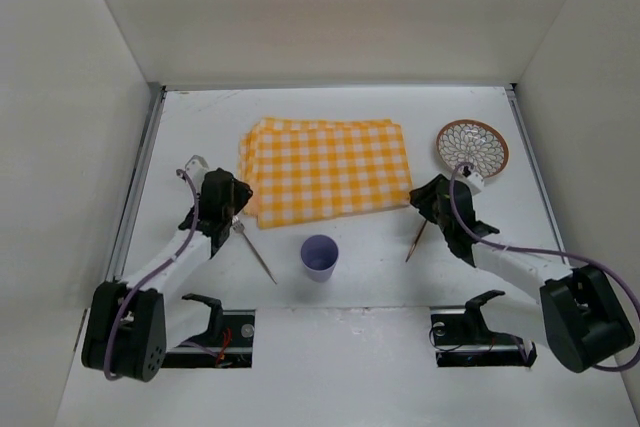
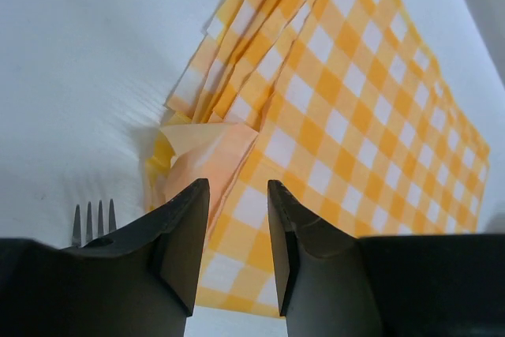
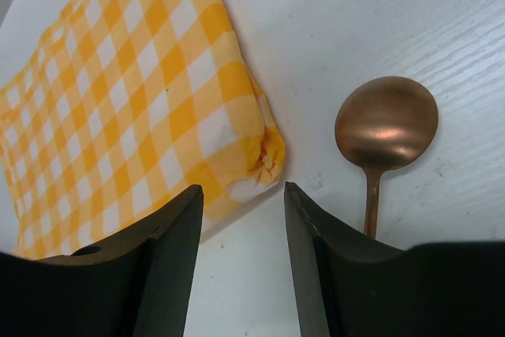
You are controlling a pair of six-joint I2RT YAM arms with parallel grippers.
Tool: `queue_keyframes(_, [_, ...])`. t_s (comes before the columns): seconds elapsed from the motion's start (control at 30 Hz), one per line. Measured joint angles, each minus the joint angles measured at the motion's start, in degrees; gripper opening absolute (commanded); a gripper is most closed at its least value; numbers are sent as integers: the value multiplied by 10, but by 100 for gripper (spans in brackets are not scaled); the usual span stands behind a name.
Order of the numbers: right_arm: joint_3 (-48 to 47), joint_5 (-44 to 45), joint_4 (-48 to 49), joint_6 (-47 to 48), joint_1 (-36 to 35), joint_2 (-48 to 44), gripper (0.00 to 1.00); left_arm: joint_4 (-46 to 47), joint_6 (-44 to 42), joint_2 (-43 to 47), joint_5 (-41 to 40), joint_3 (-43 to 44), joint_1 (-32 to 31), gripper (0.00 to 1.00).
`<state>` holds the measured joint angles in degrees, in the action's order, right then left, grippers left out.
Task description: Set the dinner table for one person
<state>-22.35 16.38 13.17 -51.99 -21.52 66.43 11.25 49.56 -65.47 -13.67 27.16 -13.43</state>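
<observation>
Flanking the cloth (image 1: 325, 169), left tool (image 2: 238, 189), right tool (image 3: 243, 190).

Robotics lab test cell: bare white panel walls (image 1: 330, 7) boxing in a matte white counter (image 1: 350, 357), cabled left arm (image 1: 170, 257) and right arm (image 1: 510, 262) bolted at its near edge, checked cloth (image 1: 325, 167) staged as a place setting.

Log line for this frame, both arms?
left gripper: open, over cloth corner | right gripper: open, at cloth corner | fork, spoon, cup, plate: off cloth
</observation>
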Motion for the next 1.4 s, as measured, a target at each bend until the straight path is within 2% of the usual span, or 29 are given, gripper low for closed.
queue_keyframes(0.07, [-6, 14, -14, 11, -11, -12, 48, -11, 0, 35, -13, -7, -7, 33])
queue_keyframes(0.17, [-24, 33, -30, 26, -50, -11, 32, -21, 0, 59, -30, -12, -33, 33])
queue_keyframes(0.23, [-42, 38, -31, 37, -76, 3, 21, -21, 0, 51, -35, -12, -60, 33])
queue_keyframes(0.27, [-54, 38, -30, 42, -85, 19, 18, -17, 0, 41, -36, -12, -75, 33])
queue_keyframes(0.47, [-116, 10, 17, 41, -104, 151, 15, 11, 1, -80, -34, 9, -157, 33])
queue_keyframes(0.67, [-116, -11, 37, -7, -104, 227, 13, 32, 6, -132, -31, 12, -153, 32])
queue_keyframes(0.87, [-98, -17, 50, -48, -107, 224, 15, 53, 13, -130, -24, -5, -123, 32])
queue_keyframes(1.1, [-75, -20, 48, -59, -110, 182, 40, 55, 14, -100, -14, -24, -120, 32])
queue_keyframes(1.3, [-73, -23, 22, -21, -110, 70, 52, 51, 13, -30, -7, -24, -130, 33])
queue_keyframes(1.4, [-74, -21, 7, -1, -86, 2, 56, 52, 8, -7, -6, -24, -141, 34])
